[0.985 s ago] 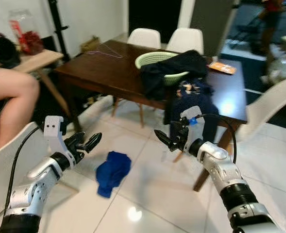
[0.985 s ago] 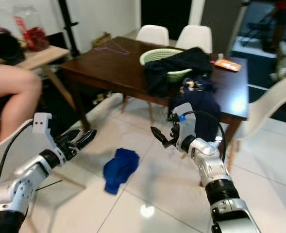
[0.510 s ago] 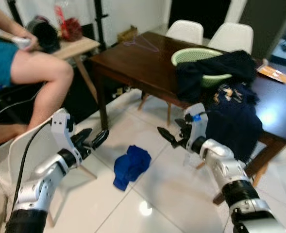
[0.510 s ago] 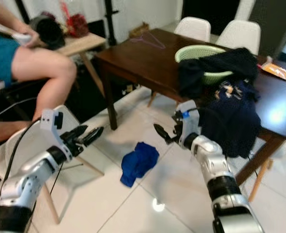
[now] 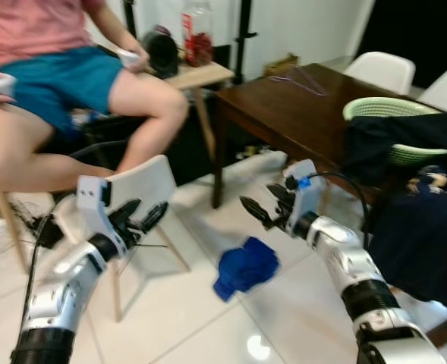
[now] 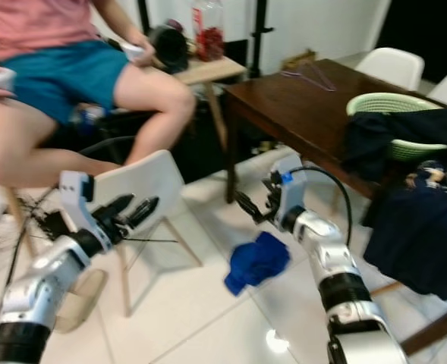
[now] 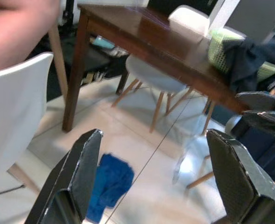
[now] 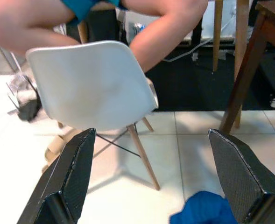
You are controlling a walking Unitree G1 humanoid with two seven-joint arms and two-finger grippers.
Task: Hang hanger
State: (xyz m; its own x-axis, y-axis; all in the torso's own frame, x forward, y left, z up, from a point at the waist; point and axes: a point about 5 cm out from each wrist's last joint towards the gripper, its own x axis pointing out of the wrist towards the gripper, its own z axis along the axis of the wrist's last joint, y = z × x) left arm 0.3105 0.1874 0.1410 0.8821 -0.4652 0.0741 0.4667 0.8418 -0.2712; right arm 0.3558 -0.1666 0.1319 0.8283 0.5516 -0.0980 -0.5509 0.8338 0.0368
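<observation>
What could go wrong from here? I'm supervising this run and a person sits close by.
The blue cloth lies on the floor between both open grippers; walking over it might cause a slip. The left gripper hovers beside the white chair near the seated person, so a bump seems possible. The hanger lies far across the table.

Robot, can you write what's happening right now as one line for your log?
left gripper: open, empty, raised | right gripper: open, empty, raised | hanger: on brown table | blue cloth: on floor

A crumpled blue cloth (image 5: 246, 267) lies on the tiled floor between a white plastic chair (image 5: 143, 199) left and a dark wooden table (image 5: 299, 110) right.
</observation>
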